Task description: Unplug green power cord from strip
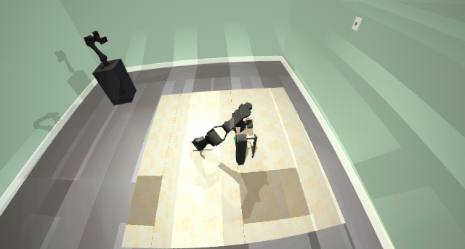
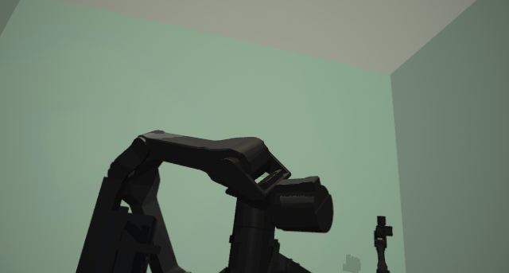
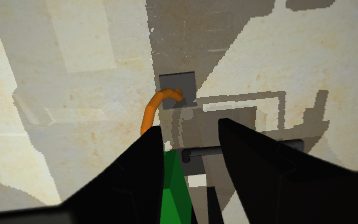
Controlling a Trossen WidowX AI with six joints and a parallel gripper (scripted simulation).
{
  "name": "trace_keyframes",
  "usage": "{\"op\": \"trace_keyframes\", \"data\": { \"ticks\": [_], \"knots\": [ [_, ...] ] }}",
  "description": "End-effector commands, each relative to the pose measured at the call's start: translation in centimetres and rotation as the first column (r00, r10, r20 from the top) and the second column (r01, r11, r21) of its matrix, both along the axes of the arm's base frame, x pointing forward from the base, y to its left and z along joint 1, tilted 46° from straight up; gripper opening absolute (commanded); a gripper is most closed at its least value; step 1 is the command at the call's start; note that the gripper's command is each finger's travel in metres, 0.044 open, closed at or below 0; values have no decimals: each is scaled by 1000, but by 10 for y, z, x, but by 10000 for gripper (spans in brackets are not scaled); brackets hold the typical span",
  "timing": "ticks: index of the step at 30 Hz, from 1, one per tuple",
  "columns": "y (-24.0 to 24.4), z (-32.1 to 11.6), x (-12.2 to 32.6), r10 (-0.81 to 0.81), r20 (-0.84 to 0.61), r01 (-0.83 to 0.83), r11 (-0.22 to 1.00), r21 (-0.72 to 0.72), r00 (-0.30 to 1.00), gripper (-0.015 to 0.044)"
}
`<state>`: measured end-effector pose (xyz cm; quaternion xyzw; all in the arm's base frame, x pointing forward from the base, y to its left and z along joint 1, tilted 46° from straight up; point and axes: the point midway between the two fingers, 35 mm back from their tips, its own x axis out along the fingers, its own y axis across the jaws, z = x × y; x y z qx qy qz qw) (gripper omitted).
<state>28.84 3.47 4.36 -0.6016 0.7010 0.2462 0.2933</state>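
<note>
My hand (image 3: 190, 127) is open. In the wrist view its two dark fingers stand apart with a clear gap between them, and they grip nothing.

The green plug (image 3: 175, 190) sits low in that gap. It is a flat-sided block, bright green on one face and darker green on the face beside it, with a small pale patch at its upper end. It lies right against the inner edge of my left-side finger, and I cannot tell whether they touch. Pale bench and a dark strip show between the plug and my other finger.

An orange cord (image 3: 152, 107) rises from behind my left-side finger and curves over. It ends at a small grey square (image 3: 178, 82) lying flat on the cream bench (image 3: 80, 75). A thin dark bar (image 3: 240, 147) crosses just beyond my fingertips.

From the top view, the arm (image 1: 232, 122) bends over the middle of the bench. Only a speck of green (image 1: 235, 138) shows there, beside a dark upright block (image 1: 240, 154). I cannot tell from any view whether the plug is seated in the strip. The exterior view shows the arm, and the plug is hidden there.
</note>
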Motion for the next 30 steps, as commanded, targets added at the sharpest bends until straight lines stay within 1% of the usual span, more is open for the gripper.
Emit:
{"op": "trace_keyframes", "data": {
  "ticks": [1,16,30],
  "knots": [
    [-1,0,-1,2,-4,-2,1000,-2,1000,160],
    [6,6,1,0,6,0,1000,2,1000,160],
    [-8,21,-2,1,5,-1,1000,1,1000,160]
  ]
}}
